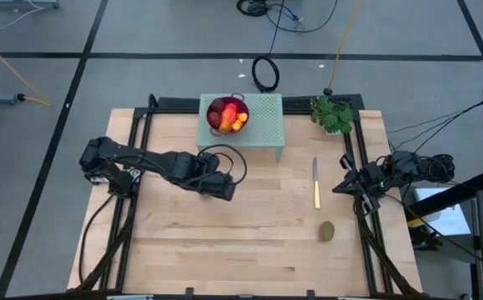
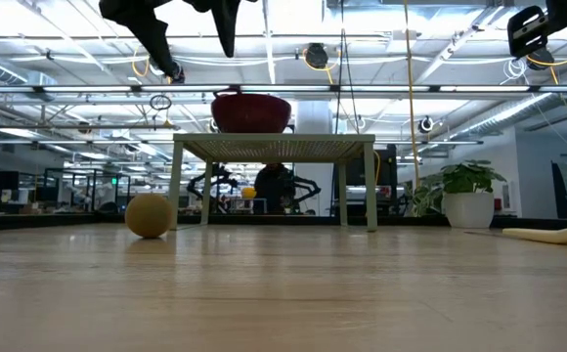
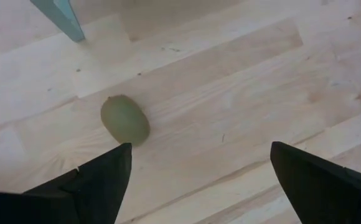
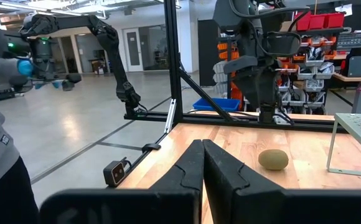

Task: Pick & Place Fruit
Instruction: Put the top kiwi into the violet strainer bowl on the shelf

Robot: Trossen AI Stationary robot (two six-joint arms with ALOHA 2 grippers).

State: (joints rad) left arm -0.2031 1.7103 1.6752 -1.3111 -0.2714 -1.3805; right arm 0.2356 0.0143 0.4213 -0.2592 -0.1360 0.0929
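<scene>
The bench carries a green stand. On the stand, a red bowl holds fruit. Before the stand, the left end effector gapes empty. A kiwi lies well right of the stand, beyond a knife; the right end effector is closed, empty.

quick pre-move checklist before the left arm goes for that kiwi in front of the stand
1. Left gripper open wide enough: ok, fingers stand well apart in its wrist view.
2. Left gripper empty: ok, nothing between the fingers.
3. Kiwi free to take: ok, it lies alone on the wooden table, apart from the knife.
4. Left gripper over the kiwi: ok, the kiwi lies just below it, in front of the stand.
5. Right gripper out of the way: ok, shut at the table's right edge.
6. Room in the bowl on the green stand: cannot tell, fruit already fills much of it.
</scene>
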